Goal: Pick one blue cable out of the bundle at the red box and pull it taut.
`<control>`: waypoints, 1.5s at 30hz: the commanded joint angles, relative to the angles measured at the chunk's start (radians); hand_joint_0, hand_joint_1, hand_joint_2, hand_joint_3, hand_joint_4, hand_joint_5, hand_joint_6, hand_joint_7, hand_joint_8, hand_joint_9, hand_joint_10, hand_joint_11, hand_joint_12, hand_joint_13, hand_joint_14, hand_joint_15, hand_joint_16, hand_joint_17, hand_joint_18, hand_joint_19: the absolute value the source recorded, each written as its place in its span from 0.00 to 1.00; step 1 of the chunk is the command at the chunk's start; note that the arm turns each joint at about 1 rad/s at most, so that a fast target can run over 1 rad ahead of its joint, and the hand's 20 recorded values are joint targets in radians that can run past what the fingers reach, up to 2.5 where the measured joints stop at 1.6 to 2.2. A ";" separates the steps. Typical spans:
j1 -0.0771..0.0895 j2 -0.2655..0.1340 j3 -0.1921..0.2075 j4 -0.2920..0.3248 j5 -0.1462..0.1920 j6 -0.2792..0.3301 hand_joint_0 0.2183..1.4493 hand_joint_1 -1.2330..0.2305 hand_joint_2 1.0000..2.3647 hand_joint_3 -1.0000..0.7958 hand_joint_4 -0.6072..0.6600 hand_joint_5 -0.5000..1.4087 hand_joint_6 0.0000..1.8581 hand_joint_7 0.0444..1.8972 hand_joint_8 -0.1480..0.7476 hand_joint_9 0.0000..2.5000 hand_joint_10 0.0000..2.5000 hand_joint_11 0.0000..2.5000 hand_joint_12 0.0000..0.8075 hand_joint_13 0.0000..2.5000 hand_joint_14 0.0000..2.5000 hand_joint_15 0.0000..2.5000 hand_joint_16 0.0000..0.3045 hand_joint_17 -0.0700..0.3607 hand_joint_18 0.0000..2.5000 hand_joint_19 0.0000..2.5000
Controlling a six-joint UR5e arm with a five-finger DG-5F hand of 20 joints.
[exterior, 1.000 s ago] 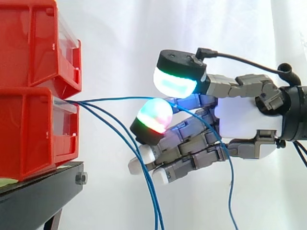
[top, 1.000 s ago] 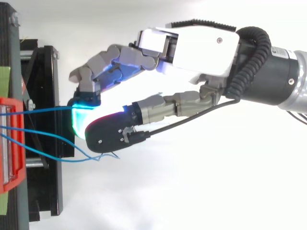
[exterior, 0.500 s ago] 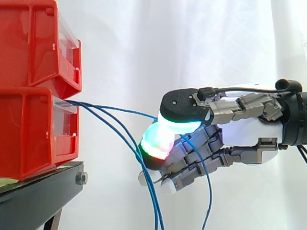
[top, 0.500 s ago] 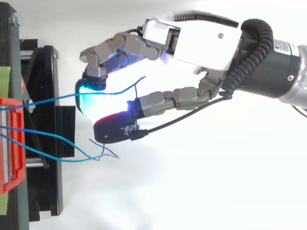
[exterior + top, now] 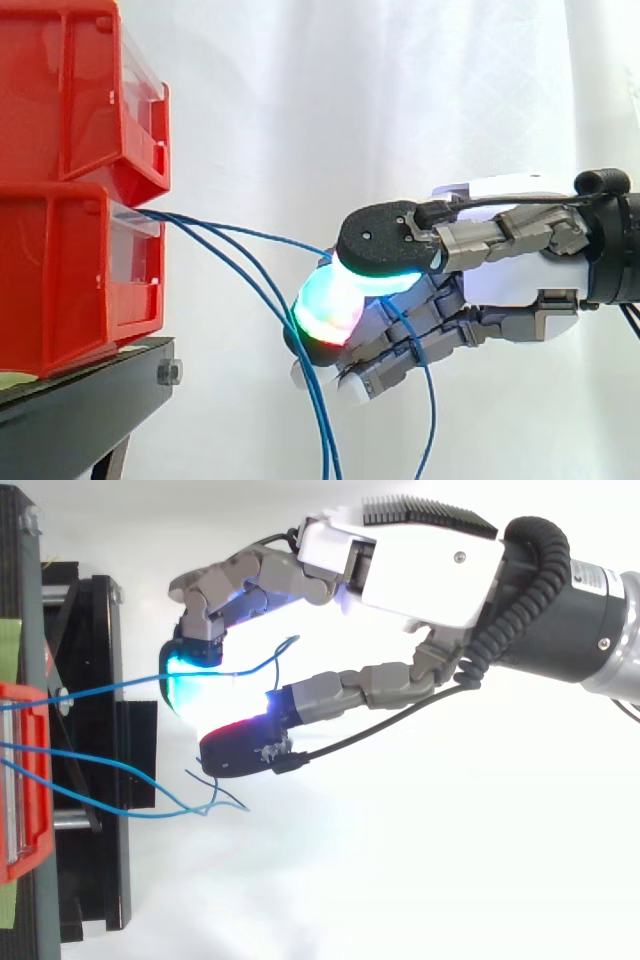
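Several thin blue cables come out of the lower red bin [image 5: 70, 280] at the left. One blue cable [image 5: 250, 232] runs from the bin to my hand [image 5: 510, 275], which reaches in from the right. The thumb lies on a glowing fingertip [image 5: 325, 310] and the cable passes between them. Its free length hangs down in front of the fingers. From above, this cable [image 5: 100, 688] crosses the cyan fingertip [image 5: 185, 670] and ends just past it, under my hand [image 5: 420, 565]. It slopes down a little toward the hand and is not fully straight.
A second red bin [image 5: 70, 90] sits on top of the lower one, both on a black stand [image 5: 80, 410]. The other blue cables [image 5: 322, 440] droop from the bin down past my fingers; from above their loose ends [image 5: 160, 813] lie beside the thumb. A white curtain hangs behind.
The thumb, raised a second ago, has come down onto the fingertip with the cable between them. My hand has dropped slightly, and the cable now slopes down from the bin.
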 commanded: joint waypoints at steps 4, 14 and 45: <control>0.001 0.000 0.000 -0.005 0.022 -0.039 0.36 0.28 0.01 0.41 0.59 0.16 0.48 0.41 0.57 0.26 0.00 0.22 0.48 0.16 0.00 0.08 0.18 0.45 0.19 0.11; 0.001 0.000 0.000 -0.011 0.028 -0.063 0.38 0.26 0.01 0.41 0.57 0.16 0.48 0.42 0.56 0.26 0.00 0.22 0.48 0.16 0.00 0.08 0.18 0.45 0.19 0.11; -0.002 0.002 0.031 -0.009 0.045 -0.347 0.38 0.26 0.01 0.41 0.56 0.16 0.48 0.42 0.56 0.26 0.00 0.22 0.48 0.16 0.00 0.08 0.18 0.45 0.19 0.11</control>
